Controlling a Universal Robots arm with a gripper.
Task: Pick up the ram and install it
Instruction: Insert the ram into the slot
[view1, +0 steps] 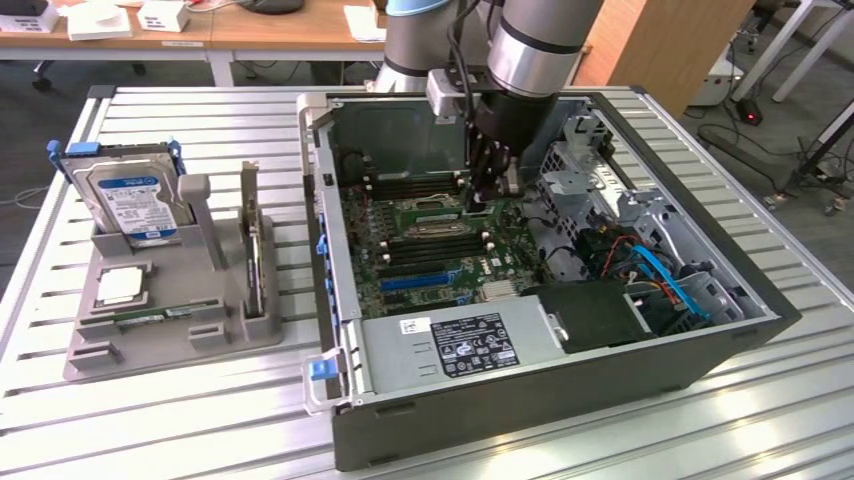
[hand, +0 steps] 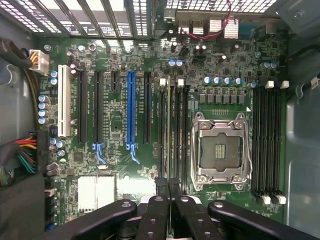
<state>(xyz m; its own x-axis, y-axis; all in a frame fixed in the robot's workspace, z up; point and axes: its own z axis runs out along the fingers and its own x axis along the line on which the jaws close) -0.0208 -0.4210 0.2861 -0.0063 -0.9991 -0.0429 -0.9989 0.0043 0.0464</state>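
Exterior view: the gripper hangs inside the open computer case, low over the motherboard. A second ram stick lies flat in the near part of the grey holder on the exterior view's left, well apart from the gripper and outside the case. In the wrist view the fingers are pressed together with the thin ram between them. They stand above the memory slots, just beside the processor socket. Whether they touch the board, I cannot tell.
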